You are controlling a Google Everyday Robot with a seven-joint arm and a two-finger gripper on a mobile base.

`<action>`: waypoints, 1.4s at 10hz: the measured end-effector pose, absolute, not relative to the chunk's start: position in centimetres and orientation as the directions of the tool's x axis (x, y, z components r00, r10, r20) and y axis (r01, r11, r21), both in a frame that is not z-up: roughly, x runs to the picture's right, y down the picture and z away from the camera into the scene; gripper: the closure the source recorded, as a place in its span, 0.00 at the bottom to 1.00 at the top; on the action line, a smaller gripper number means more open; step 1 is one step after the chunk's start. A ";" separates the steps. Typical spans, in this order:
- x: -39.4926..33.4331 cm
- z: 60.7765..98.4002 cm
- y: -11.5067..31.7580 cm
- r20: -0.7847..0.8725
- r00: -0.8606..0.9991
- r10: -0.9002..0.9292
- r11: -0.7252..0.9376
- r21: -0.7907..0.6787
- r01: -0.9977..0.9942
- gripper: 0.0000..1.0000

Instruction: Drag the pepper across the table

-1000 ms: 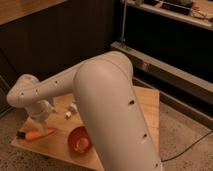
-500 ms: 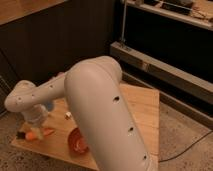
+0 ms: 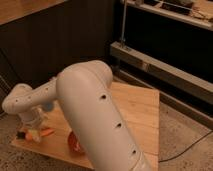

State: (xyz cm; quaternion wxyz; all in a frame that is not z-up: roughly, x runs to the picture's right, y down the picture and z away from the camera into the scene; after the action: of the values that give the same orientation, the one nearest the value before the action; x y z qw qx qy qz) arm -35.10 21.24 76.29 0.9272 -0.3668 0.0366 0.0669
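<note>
The pepper (image 3: 40,134) is orange and slim with a dark stem end. It lies near the front left corner of the pale-wood table (image 3: 135,115). My gripper (image 3: 31,125) is at the end of the white arm, right over the pepper's stem half and a little above the table top. Whether it touches the pepper is hidden by the wrist. The thick white arm (image 3: 95,115) crosses the middle of the view and hides much of the table.
A round reddish-brown bowl (image 3: 73,142) stands on the table just right of the pepper, half hidden behind the arm. The table's left and front edges are close to the pepper. A dark wall and a metal shelf rail (image 3: 165,70) stand behind. A cable lies on the floor to the right.
The arm has swung left and nearer to the camera, covering more of the table. The gripper has come down over the pepper, which has stayed in place.
</note>
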 end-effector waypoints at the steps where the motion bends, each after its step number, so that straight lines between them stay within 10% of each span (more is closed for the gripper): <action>1: -35.4 76.4 21.4 -0.110 0.990 0.089 0.721 -0.678 -0.141 0.30; 11: -38.0 77.1 22.6 -0.064 0.998 0.026 0.704 -0.708 -0.064 0.30; 14: -38.7 77.3 22.9 -0.054 0.998 0.013 0.700 -0.713 -0.048 0.54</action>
State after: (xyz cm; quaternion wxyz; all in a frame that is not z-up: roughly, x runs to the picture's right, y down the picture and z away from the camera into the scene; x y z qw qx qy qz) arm -38.71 22.95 77.27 0.9216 -0.3872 0.0225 0.0167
